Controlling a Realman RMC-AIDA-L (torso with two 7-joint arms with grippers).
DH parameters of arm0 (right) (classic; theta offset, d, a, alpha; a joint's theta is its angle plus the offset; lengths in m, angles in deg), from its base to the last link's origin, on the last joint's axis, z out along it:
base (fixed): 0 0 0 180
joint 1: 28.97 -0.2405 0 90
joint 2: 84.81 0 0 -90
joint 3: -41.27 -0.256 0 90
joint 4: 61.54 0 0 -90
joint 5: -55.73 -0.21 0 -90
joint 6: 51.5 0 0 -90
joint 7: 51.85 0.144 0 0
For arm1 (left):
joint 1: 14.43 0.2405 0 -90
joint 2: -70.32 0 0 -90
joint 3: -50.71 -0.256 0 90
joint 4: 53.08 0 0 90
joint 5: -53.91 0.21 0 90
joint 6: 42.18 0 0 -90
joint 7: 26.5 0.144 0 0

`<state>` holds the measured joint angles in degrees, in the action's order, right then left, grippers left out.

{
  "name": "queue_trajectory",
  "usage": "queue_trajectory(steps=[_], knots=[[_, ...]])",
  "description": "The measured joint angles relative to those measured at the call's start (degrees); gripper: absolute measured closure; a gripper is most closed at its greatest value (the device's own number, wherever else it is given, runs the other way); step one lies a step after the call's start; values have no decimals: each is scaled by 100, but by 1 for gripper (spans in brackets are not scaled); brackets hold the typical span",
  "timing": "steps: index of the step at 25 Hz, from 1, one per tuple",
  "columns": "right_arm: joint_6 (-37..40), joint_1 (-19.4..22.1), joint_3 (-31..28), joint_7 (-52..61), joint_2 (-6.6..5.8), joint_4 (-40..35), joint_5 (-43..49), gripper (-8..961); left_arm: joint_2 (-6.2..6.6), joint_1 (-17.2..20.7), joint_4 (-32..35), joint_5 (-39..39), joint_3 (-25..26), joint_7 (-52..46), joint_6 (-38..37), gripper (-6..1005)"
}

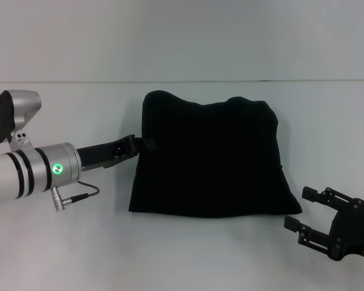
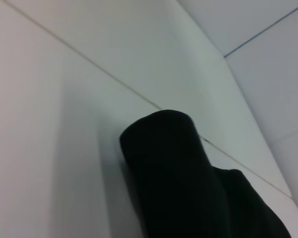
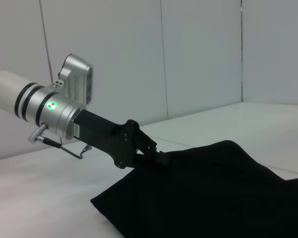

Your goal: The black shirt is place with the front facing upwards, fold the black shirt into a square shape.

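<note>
The black shirt [image 1: 209, 157] lies folded into a rough square in the middle of the white table, with no lettering showing. My left gripper [image 1: 138, 144] reaches in from the left and is shut on the shirt's left edge. The right wrist view shows that gripper [image 3: 161, 158] pinching the cloth [image 3: 213, 193] at its rim. The left wrist view shows only a rounded fold of the shirt [image 2: 188, 188]. My right gripper [image 1: 297, 210] hovers open just off the shirt's near right corner, holding nothing.
The white table [image 1: 200, 254] runs back to a seam line behind the shirt. A thin cable [image 1: 79, 197] hangs from the left wrist above the table. A panelled white wall [image 3: 198, 59] stands behind.
</note>
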<state>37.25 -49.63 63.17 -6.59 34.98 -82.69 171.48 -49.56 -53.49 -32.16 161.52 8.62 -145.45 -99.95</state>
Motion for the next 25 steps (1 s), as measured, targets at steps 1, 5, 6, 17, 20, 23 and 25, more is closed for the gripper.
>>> queue_trajectory(steps=[1,5,6,17,20,23,25], knots=[[-1,-7,0,0,0,13,-9,194,-4,18,24,-13,0,117,-70,854],[-29,-32,-24,-4,1,74,-18,194,0,181,200,-101,0,595,-465,846],[-35,-33,-26,-16,1,85,-18,194,0,208,234,-108,-1,639,-521,800],[-47,-141,-211,-20,0,202,-38,193,51,1368,1366,-592,728,3095,-2930,462],[-85,-189,-277,-30,1,253,-38,193,9,1754,1706,-423,737,4099,-3681,387],[-148,-221,-327,-17,4,293,-38,194,-62,2022,1888,-87,741,5060,-4144,266],[-200,-227,-357,-29,9,333,-38,194,-101,2095,1887,275,743,5290,-4143,185]])
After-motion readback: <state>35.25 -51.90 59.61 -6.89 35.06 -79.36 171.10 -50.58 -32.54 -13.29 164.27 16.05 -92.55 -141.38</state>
